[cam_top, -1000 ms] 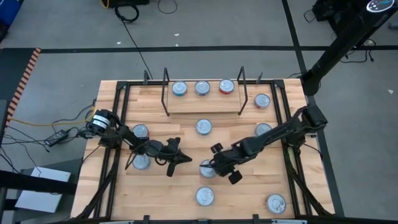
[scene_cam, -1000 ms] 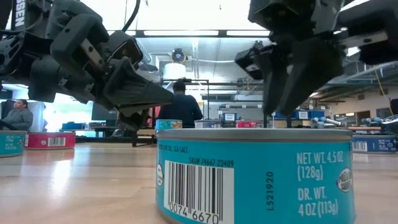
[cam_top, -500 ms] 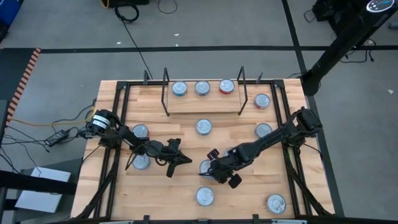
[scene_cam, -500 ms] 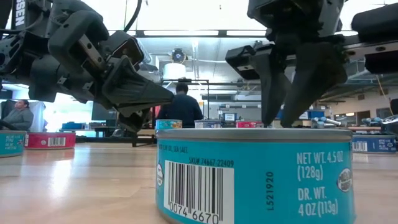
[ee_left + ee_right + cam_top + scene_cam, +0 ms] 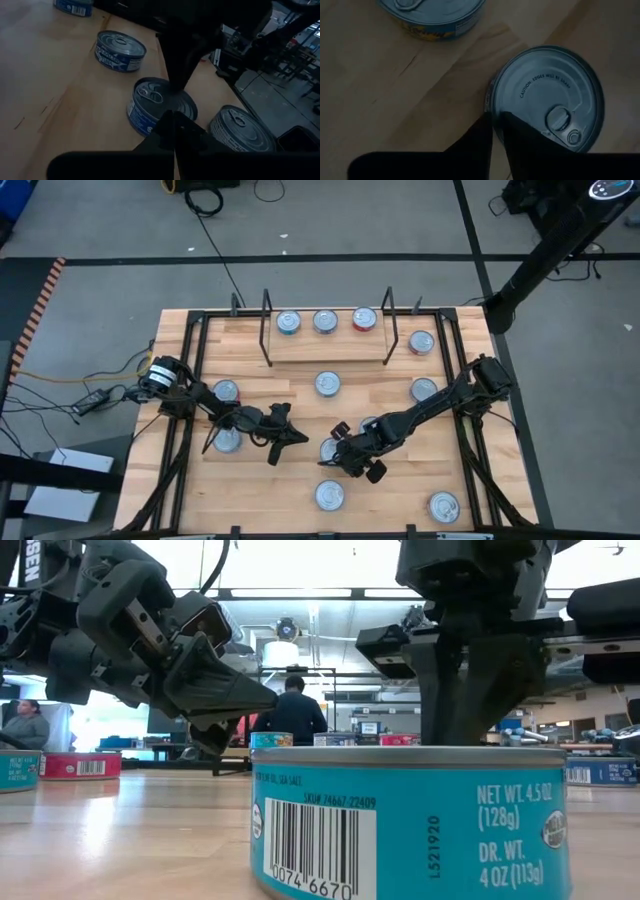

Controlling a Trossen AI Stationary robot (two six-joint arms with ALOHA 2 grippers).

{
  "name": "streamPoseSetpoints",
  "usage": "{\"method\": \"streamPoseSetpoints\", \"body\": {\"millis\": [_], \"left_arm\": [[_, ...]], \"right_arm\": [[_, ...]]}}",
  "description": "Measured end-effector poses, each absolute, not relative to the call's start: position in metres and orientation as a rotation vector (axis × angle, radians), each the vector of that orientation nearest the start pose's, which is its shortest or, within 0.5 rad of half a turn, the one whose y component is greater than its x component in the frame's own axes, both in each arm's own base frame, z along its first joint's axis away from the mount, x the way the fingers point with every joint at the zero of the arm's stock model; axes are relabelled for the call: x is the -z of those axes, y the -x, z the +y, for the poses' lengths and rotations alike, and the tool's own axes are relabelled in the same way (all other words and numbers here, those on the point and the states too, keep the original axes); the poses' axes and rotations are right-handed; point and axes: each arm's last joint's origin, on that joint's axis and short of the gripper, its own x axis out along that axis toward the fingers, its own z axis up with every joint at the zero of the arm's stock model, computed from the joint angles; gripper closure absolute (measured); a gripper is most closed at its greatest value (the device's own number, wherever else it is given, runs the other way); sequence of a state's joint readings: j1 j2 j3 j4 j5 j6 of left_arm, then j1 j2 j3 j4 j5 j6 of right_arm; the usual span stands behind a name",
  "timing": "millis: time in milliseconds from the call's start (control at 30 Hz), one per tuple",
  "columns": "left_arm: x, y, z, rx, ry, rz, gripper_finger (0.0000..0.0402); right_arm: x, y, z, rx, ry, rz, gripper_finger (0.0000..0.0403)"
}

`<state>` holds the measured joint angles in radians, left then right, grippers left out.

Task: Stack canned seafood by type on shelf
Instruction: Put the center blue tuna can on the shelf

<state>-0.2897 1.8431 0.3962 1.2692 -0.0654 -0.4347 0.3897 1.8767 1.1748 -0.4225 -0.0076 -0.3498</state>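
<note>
Where the table edge lies nearest, a blue-labelled tin (image 5: 410,825) stands untouched. Just behind it, the right gripper (image 5: 347,452) has slid in over the past second and now sits at the rim of another blue tin (image 5: 545,95). It appears to be closing there, but whether it has hold cannot be told, so a pickup looks imminent, not done. The left gripper (image 5: 292,436) hovers beside it, clenched and empty. Farthest off, the shelf (image 5: 330,348) carries three tins.
</note>
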Motion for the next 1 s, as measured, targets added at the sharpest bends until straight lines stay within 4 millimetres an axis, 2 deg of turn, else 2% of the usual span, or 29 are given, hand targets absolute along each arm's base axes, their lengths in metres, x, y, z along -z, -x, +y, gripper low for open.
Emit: {"method": "streamPoseSetpoints", "body": {"millis": [167,367,667,1000], "left_arm": [[-0.104,-0.265,-0.077,0.179,0.42,0.232,0.0402],[-0.105,-0.265,-0.077,0.181,0.423,0.221,0.0401],[-0.106,-0.265,-0.077,0.182,0.424,0.216,0.0401],[-0.107,-0.265,-0.077,0.185,0.427,0.203,0.0401]], "right_arm": [[-0.156,-0.34,0.14,-0.519,0.522,1.044,0.0394],[-0.165,-0.349,0.135,-0.47,0.34,1.058,0.0396],[-0.188,-0.371,0.116,-0.488,-0.009,1.026,0.04],[-0.194,-0.381,0.089,-0.505,-0.448,1.066,0.04]]}}
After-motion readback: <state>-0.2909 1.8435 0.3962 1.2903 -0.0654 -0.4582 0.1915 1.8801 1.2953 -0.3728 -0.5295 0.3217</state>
